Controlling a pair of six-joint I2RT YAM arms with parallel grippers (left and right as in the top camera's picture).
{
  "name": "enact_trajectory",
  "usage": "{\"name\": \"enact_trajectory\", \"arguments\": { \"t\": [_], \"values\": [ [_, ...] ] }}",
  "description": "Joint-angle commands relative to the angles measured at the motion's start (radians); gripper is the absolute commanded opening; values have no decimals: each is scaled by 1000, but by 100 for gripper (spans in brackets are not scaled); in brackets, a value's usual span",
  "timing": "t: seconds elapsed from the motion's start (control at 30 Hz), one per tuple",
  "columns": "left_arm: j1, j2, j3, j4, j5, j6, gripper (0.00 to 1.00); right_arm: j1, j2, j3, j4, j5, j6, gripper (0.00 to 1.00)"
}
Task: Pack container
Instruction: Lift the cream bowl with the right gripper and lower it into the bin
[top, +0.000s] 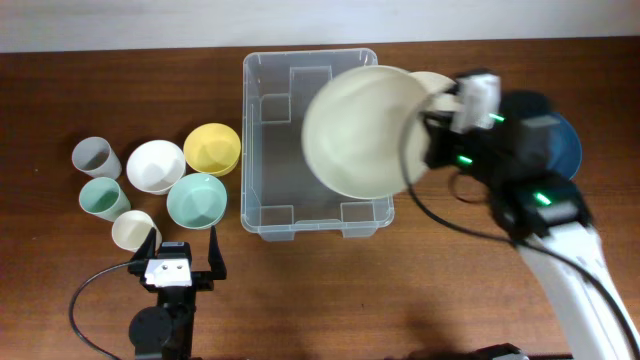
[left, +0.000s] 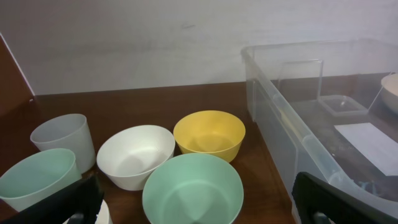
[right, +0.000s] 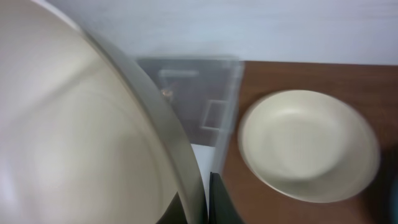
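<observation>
Container (top: 262, 140), a large clear plastic bin, stands on the wooden tabletop (top: 400, 300). Above the container's right half, the right jaws are clamped on the rim of a big cream plate (top: 360, 130). A second cream plate (top: 436, 84) lies just right of the container. Nearer the camera and left of the container, the left jaws hang open. Left of the container sit a yellow bowl (top: 212, 150), a white bowl (top: 155, 165) and a green bowl (top: 197, 200), with three cups (top: 95, 157) farther left.
</observation>
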Motion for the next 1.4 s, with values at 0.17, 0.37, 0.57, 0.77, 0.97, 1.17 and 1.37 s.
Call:
{"name": "enact_trajectory", "arguments": {
  "t": [0.17,0.37,0.57,0.77,0.97,1.17,1.37],
  "values": [
    [-3,-8,-8,2,8,16,100,257,452,464,-123,359,-10,4],
    [-3,-8,-8,2,8,16,100,250,675,658,-195,444,-23,4],
    [-3,-8,-8,2,8,16,100,211,781,658,-186,374,-43,4],
    [-3,-8,-8,2,8,16,99,207,868,658,-139,374,-55,4],
    [-3,-8,-8,2,8,16,100,207,923,658,-101,391,-77,4],
    [-3,-8,-8,2,8,16,100,208,924,658,-70,399,-100,45],
    [-3,-8,-8,2,8,16,100,229,890,673,-51,393,-137,70]
  ]
}}
